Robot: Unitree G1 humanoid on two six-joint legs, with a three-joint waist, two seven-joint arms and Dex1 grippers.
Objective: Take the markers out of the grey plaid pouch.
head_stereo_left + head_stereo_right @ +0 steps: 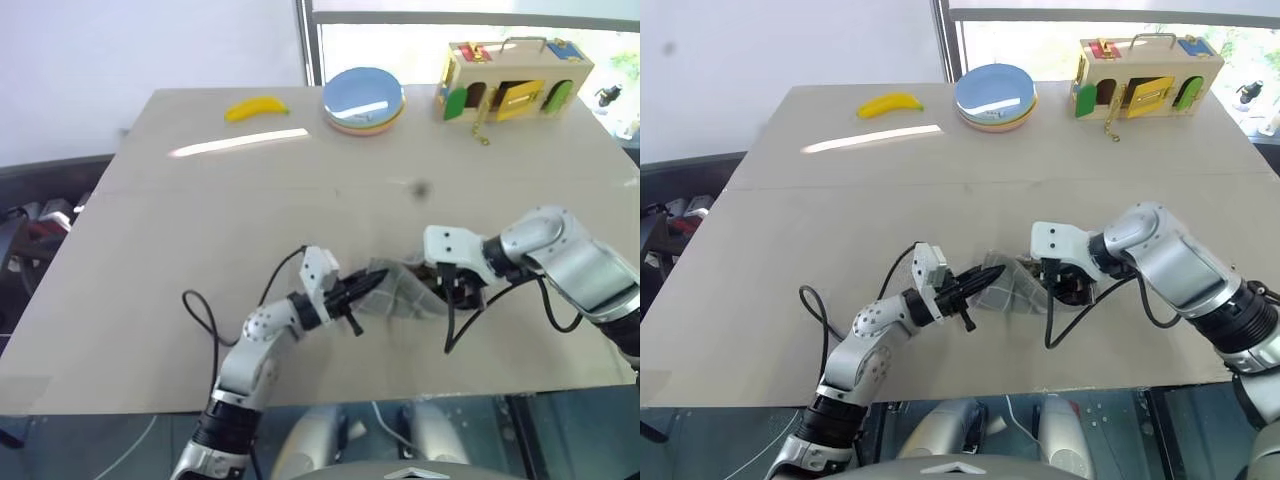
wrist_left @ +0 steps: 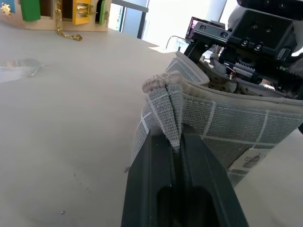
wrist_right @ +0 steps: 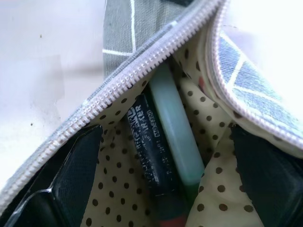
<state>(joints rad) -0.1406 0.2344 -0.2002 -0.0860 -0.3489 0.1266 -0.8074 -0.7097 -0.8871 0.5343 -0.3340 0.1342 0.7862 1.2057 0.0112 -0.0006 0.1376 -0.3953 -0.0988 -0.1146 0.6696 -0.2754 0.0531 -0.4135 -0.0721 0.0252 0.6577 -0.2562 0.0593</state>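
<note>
Two markers (image 3: 163,156) inside unzipped grey plaid pouch (image 2: 227,123); left gripper (image 2: 176,142) pinches pouch end, right gripper (image 3: 165,170) spread inside.

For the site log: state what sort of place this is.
Likely an indoor robot test room: a bare table by a window, set with practice props, a toy banana, stacked plates and a latch-board box.

Bright daylight from the window (image 1: 470,25) at the far side. A long white streak of glare on the table (image 1: 150,230) near the banana (image 1: 256,107). Shiny spot on the blue plate (image 1: 363,96) too. Soft, pale shadows under the arms. Washed out and blurry at the top of the close view inside the pouch (image 3: 142,56). Black fingers (image 2: 161,189) up close a bit fuzzy.
</note>
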